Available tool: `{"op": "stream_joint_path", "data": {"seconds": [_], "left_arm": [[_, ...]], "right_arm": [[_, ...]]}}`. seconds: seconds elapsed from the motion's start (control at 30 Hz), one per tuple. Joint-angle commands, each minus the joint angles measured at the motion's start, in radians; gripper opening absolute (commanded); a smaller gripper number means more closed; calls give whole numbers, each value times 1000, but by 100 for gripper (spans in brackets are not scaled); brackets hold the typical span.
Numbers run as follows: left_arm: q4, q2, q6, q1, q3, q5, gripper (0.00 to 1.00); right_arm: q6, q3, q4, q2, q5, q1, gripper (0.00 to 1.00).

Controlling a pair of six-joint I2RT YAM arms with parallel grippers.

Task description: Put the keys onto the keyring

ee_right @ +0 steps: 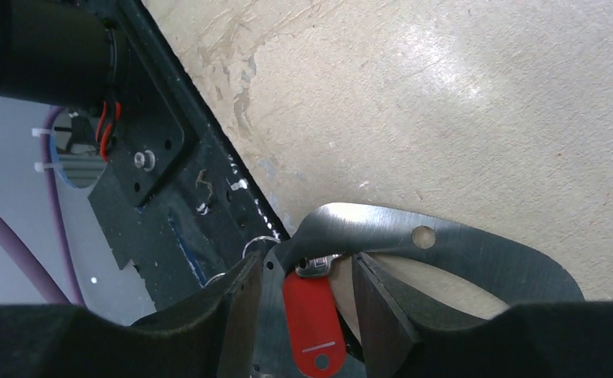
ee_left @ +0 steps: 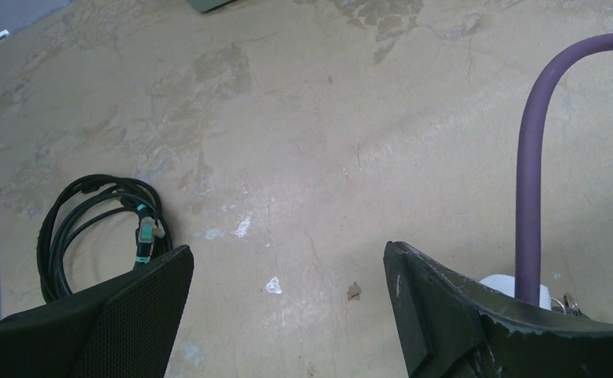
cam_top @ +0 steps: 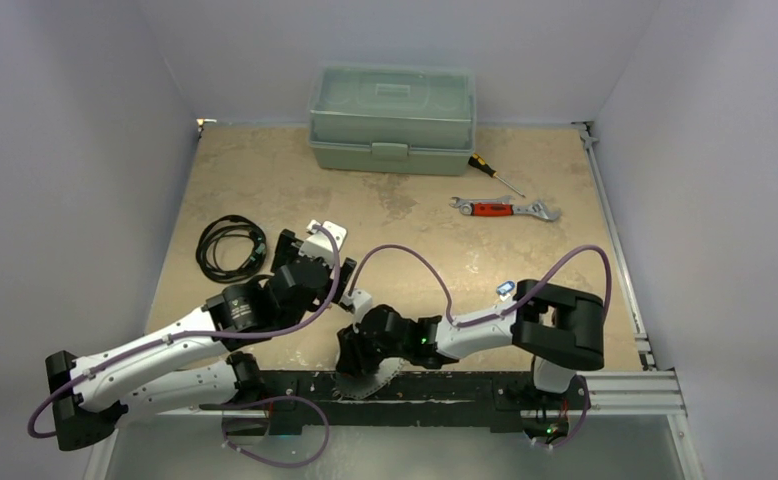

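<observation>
A key with a red plastic tag (ee_right: 313, 315) lies on a flat silver metal plate (ee_right: 461, 248) at the table's near edge. My right gripper (ee_right: 310, 264) stands over it with a finger on each side of the tag, jaws apart and neither pad touching it. A thin wire loop, the keyring (ee_right: 258, 241), peeks out beside the left finger. From above, the right gripper (cam_top: 360, 350) is folded back by the base rail. A small blue tag (cam_top: 506, 289) shows near the right arm's elbow. My left gripper (cam_top: 310, 250) (ee_left: 287, 260) is wide open over bare tabletop.
A coiled black cable (cam_top: 230, 247) (ee_left: 98, 228) lies left of the left gripper. A green toolbox (cam_top: 392, 118) stands at the back, with a screwdriver (cam_top: 493, 172) and a red-handled wrench (cam_top: 505, 208) to its right. The black base rail (ee_right: 177, 197) runs beside the right gripper.
</observation>
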Motion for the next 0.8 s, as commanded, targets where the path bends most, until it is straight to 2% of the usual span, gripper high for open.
{"op": "stream_joint_path", "data": {"seconds": [0.0, 0.17, 0.37, 0.5, 0.63, 0.77], "left_arm": [[10, -1, -12, 7, 14, -34, 90], [10, -15, -12, 8, 12, -45, 90], [4, -1, -13, 13, 14, -47, 90], [4, 0, -14, 16, 13, -51, 90], [4, 4, -1, 20, 13, -62, 91], [9, -8, 3, 23, 3, -83, 99]], "right_arm": [[54, 10, -29, 35, -9, -56, 51], [-6, -7, 47, 54, -17, -190, 52], [-163, 119, -22, 98, 5, -304, 53], [-219, 181, -85, 72, 26, -329, 53], [-259, 184, -114, -44, 47, -328, 53], [-253, 153, -162, -134, 61, -318, 55]]}}
